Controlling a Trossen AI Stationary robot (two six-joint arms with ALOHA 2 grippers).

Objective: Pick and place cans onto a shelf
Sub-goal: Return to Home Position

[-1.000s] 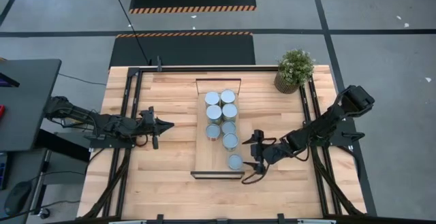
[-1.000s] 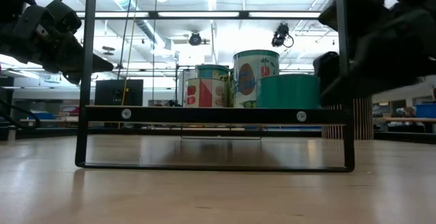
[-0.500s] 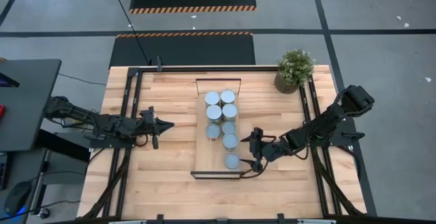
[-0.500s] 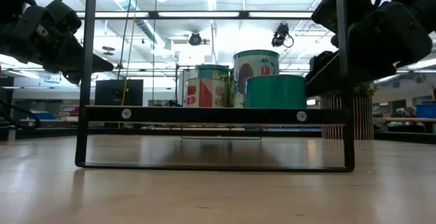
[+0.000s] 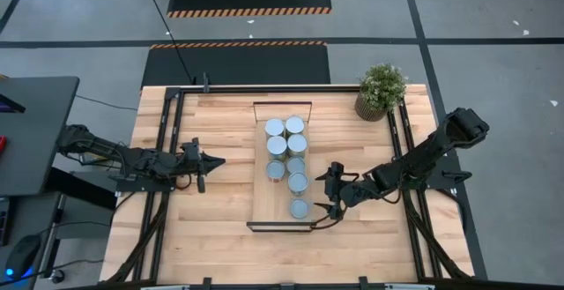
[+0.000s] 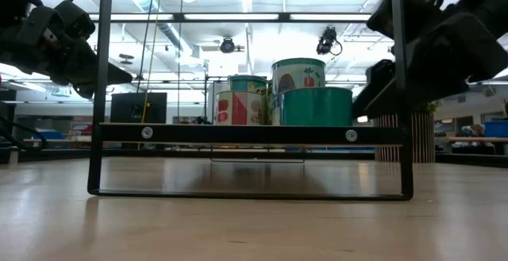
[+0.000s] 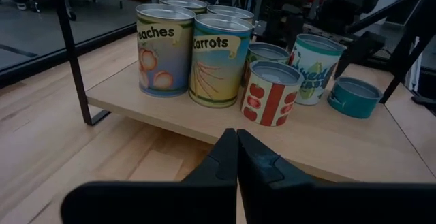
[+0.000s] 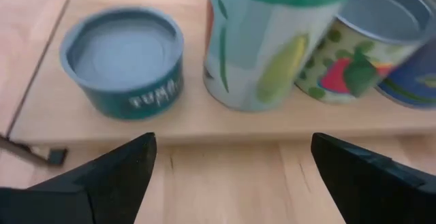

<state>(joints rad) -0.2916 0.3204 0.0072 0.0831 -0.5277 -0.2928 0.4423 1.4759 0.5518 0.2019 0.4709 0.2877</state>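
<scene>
Several cans stand upright on their bases on the light-wood shelf in the middle of the table. The nearest is a low teal can, which also shows in the right wrist view and the low view. My right gripper is open and empty, just right of the shelf's near end; in its wrist view the fingers stand wide apart, clear of the teal can. My left gripper is shut and empty, left of the shelf, pointing at the cans.
A potted green plant stands at the table's far right corner. Black frame rails run along the table's left and right sides. The shelf's black end frame stands toward the near edge. Bare tabletop lies near the front edge.
My right gripper has drawn back from the low teal can, a little toward the table's far edge and up. The teal can has shifted slightly toward the table's left on the shelf and stands there free.
</scene>
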